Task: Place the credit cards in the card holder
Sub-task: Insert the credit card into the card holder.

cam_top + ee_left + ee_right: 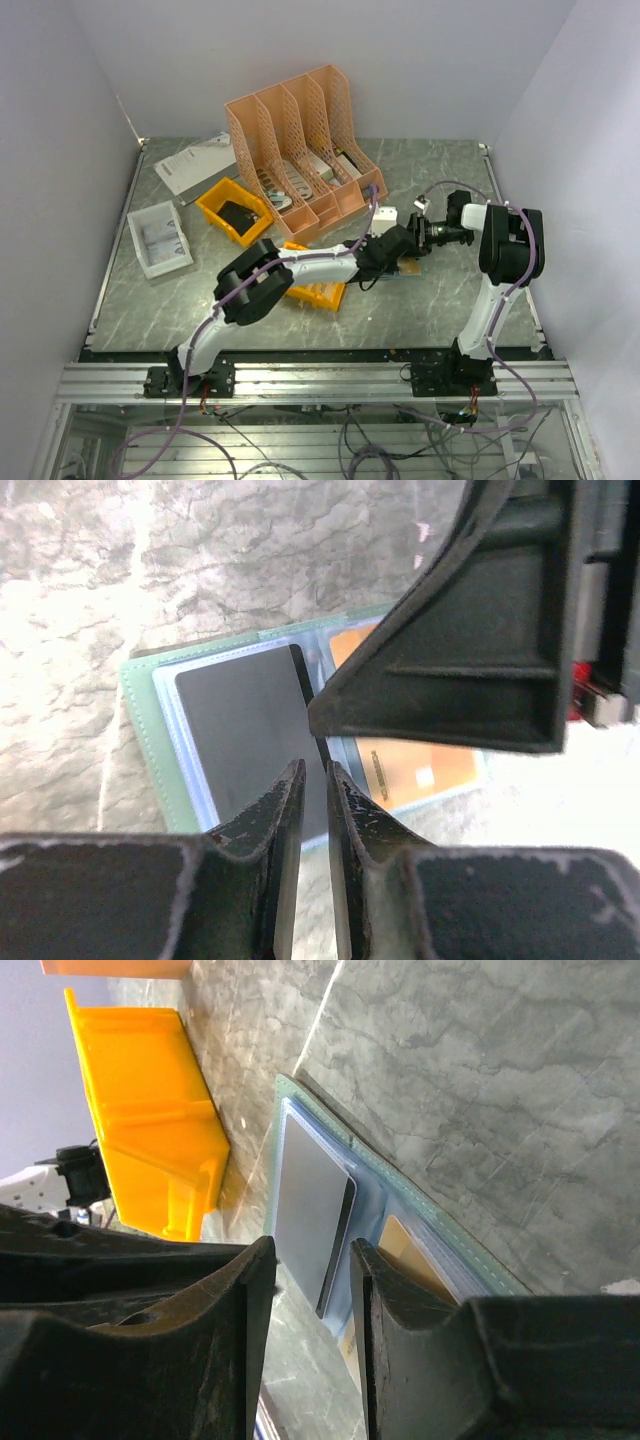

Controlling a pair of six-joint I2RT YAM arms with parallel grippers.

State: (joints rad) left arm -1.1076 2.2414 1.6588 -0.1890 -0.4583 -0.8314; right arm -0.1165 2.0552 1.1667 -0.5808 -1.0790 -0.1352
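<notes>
The card holder (pixel 140 720) lies open on the table with its grey-green rim and clear pockets showing. On its left page is a dark grey credit card (pixel 245 730), and on the right page a tan-orange card (pixel 420 765). My left gripper (pixel 313 765) hovers over the holder's near edge, jaws a narrow slit apart with nothing between them. One finger (pixel 470 650) of the right gripper reaches in over the orange card. From the right wrist, the right gripper (pixel 312 1245) stands open above the grey card (pixel 310 1205) and tan card (pixel 405 1250). Both grippers (pixel 395 250) (pixel 418 237) meet over the holder (pixel 410 268).
A yellow bin (pixel 150 1110) stands just left of the holder, under the left arm (pixel 315 290). Another yellow bin (pixel 235 210), a peach file rack (pixel 300 150), a white tray (pixel 160 238) and papers (pixel 195 160) sit further back and left.
</notes>
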